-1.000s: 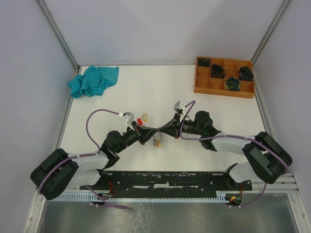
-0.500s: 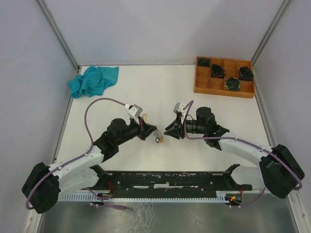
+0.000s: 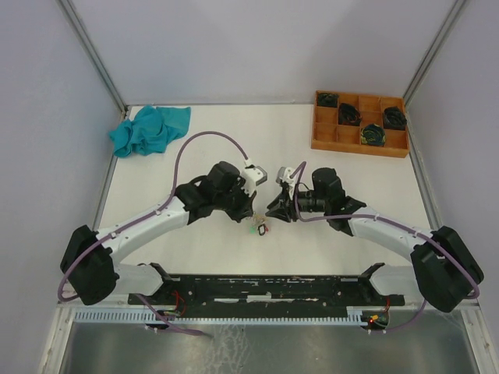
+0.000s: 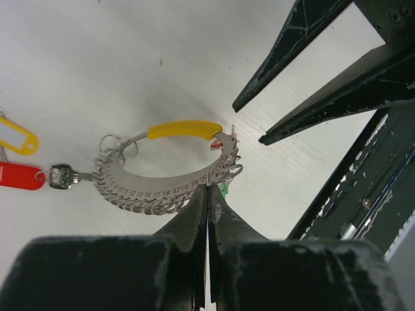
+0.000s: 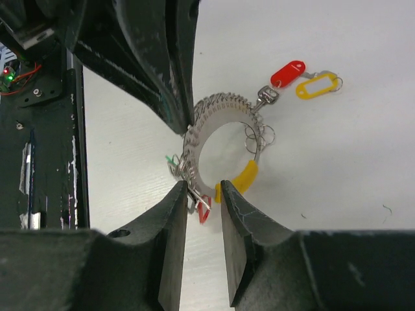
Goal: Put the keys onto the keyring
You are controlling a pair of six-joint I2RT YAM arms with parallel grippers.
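Here left tool (image 4: pixel 207 189) pinches keyring (image 4: pixel 146 192) rim; right tool (image 5: pixel 202 188) parted at opposite edge.

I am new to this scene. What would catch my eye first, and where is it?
The silvery ribbed metal ring with a yellow section is at mid-table: the shut left tool pinches its rim and the open right tool is close by. A red plastic tag and a yellow plastic tag lie at its side. A teal cloth sits at the far left corner, an orange wooden compartment tray at the far right.
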